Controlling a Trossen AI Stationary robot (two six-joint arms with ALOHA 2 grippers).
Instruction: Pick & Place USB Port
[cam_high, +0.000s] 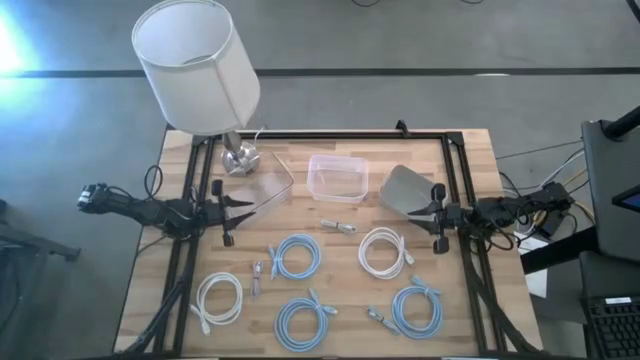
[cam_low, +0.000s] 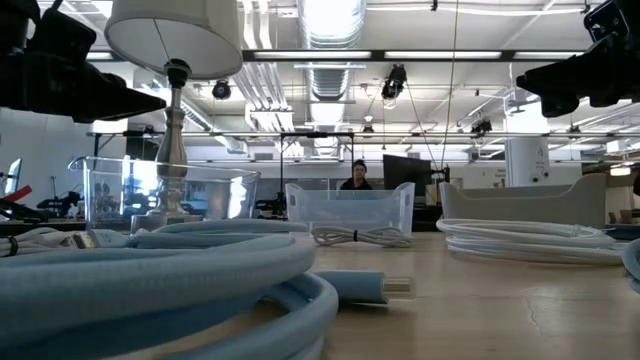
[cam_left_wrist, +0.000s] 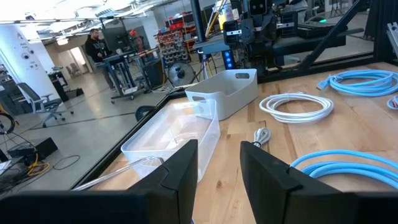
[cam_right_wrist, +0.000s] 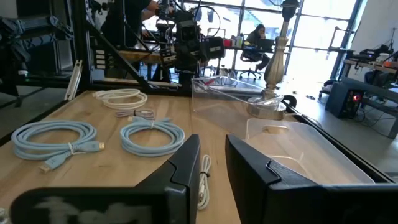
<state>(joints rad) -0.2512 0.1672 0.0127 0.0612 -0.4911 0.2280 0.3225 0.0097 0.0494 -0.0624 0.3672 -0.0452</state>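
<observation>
Several coiled cables lie flat on the wooden table: blue coils (cam_high: 297, 255) (cam_high: 305, 320) (cam_high: 417, 308) and white coils (cam_high: 381, 250) (cam_high: 219, 298). A small white bundled cable (cam_high: 338, 226) lies at the table's middle, in front of the clear bin (cam_high: 337, 178); it also shows in the wrist views (cam_left_wrist: 262, 135) (cam_right_wrist: 203, 180). My left gripper (cam_high: 240, 207) (cam_left_wrist: 219, 146) hovers open at the table's left, beside a tilted clear bin (cam_high: 265, 188). My right gripper (cam_high: 425, 212) (cam_right_wrist: 212, 140) hovers open at the right, beside the grey bin (cam_high: 403, 188). Both point toward the middle and hold nothing.
A lamp (cam_high: 196, 62) with a white shade stands at the far left corner on a metal base (cam_high: 240, 157). Two more short cables (cam_high: 258, 278) (cam_high: 378, 318) lie among the coils. A black frame (cam_high: 330, 135) runs along the far edge and sides. People show in the room beyond.
</observation>
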